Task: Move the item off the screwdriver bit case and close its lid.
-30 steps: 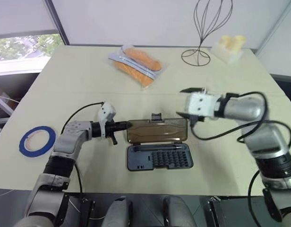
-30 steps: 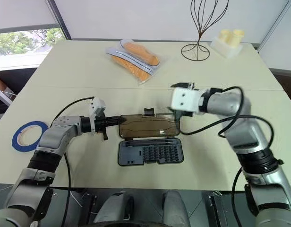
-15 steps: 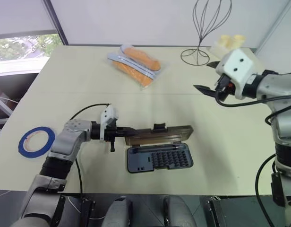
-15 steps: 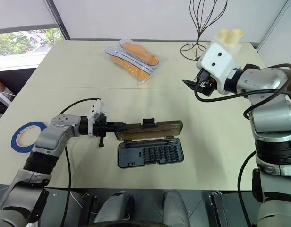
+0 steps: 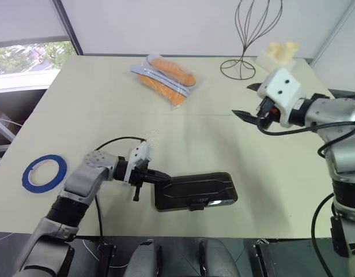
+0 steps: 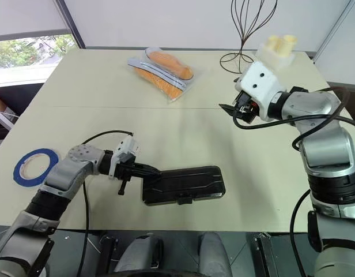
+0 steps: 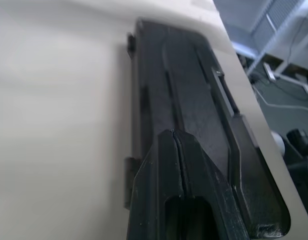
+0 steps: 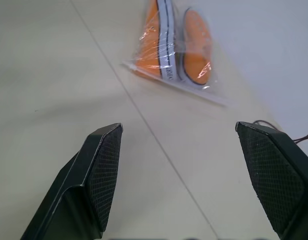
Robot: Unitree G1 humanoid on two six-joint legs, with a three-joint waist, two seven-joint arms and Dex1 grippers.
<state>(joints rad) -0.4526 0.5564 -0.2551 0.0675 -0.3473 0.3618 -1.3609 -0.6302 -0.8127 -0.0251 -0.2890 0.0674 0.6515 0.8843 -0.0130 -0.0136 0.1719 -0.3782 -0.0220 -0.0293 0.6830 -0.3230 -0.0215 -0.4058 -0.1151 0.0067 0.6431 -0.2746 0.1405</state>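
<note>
The screwdriver bit case [image 5: 195,191] lies flat near the table's front edge, with its dark lid [image 7: 194,105] folded down over it and the latch tab [image 5: 196,203] at the near edge. My left gripper [image 5: 160,178] is shut, and its fingertips [image 7: 175,137] rest on the lid's left end. Nothing lies on the case. The item, a clear bag of orange things [image 5: 166,78], rests far back on the table, well apart from the case. My right gripper [image 5: 247,100] hangs open and empty above the table's right side, pointing towards the bag [image 8: 176,47].
A blue tape roll [image 5: 45,171] lies at the left edge. A black wire stand [image 5: 246,34] and a white block with pale yellow cylinders [image 5: 278,53] stand at the back right. The case sits close to the front edge.
The lid has swung from half raised down flat over the case, with my left gripper following it towards me. My right gripper stays raised at the right and has rolled a little.
</note>
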